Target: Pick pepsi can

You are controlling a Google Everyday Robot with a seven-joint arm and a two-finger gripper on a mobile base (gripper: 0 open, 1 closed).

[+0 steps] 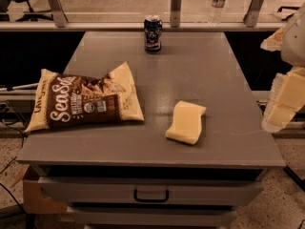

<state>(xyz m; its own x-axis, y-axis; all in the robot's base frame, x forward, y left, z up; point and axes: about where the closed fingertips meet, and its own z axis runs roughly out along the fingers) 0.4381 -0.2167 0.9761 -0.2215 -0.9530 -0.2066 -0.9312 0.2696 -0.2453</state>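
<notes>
The pepsi can (153, 33) is standing upright at the table's (209, 70) far edge, near its middle. My gripper (283, 104) is hanging beside the table's right edge, well apart from the can; it is spread wide open.

pepsi can (153, 34) glossy metal | table (200, 70) matt | end effector (282, 106) right edge, plastic

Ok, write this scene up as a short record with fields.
target: pepsi can, upright, at the far edge of the table
end effector: at the right edge of view, past the table's right side, not touching the can
also on table: chip bag at left, yellow sponge right of centre
behind table: water bottle, upright
</notes>
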